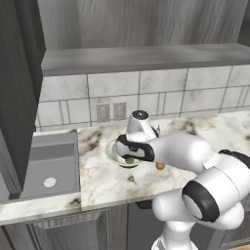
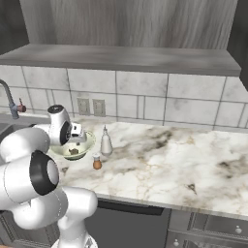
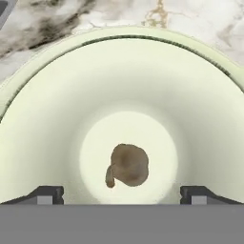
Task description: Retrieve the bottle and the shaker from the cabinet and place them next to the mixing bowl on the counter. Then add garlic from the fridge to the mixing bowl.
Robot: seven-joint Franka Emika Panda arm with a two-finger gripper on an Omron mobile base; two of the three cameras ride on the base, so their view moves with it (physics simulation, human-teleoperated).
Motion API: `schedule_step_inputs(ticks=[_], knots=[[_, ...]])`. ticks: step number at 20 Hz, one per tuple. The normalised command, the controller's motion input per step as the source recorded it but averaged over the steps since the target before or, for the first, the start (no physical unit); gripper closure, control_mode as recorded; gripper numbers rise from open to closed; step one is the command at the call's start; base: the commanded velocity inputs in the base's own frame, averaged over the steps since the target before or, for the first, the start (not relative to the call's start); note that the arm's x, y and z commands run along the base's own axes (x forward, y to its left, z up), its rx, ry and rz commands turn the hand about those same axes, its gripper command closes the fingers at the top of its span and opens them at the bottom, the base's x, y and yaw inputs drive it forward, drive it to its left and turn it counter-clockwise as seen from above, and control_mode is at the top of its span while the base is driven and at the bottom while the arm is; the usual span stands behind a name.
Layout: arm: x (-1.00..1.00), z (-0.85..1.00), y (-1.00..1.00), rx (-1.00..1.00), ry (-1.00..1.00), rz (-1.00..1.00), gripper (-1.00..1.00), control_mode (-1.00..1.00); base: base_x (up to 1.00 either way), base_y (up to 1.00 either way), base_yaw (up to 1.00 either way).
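Gripper (image 3: 122, 195) spread wide, holding nothing, over mixing bowl (image 3: 43, 143); garlic (image 3: 127, 165) sits dead centre, bottle (image 2: 105, 141) and shaker (image 2: 97, 162) at bowl's 3 o'clock, as tasked.

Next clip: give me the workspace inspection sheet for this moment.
Surface: marble counter, sink at its left.
Job's things: garlic lies in the bowl; bottle and shaker stand beside the bowl.
Clutter: nothing seen.
Gripper: gripper open above the bowl, holding nothing.
Cables: nothing seen.
Surroundings: tiled backsplash with outlets, faucet, cabinets above.
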Motion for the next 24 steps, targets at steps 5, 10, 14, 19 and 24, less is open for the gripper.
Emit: schedule_step_inputs(ticks=[5,10,14,19,24], knots=[[-0.18,0.95,-0.19,0.05,0.0,-0.02,-1.0,-1.0,0.0,0.0,0.0],[-0.31,0.87,-0.38,0.1,0.0,-0.06,-1.0,-1.0,0.0,0.0,0.0],[-0.45,0.76,-0.51,0.03,0.01,-0.09,-1.0,-1.0,0.0,0.0,0.0],[-0.62,0.59,-0.46,0.0,0.01,-0.09,-1.0,-1.0,0.0,0.0,0.0],[-0.97,0.11,-0.34,0.0,-0.06,-0.14,-1.0,-1.0,0.0,0.0,0.0]])
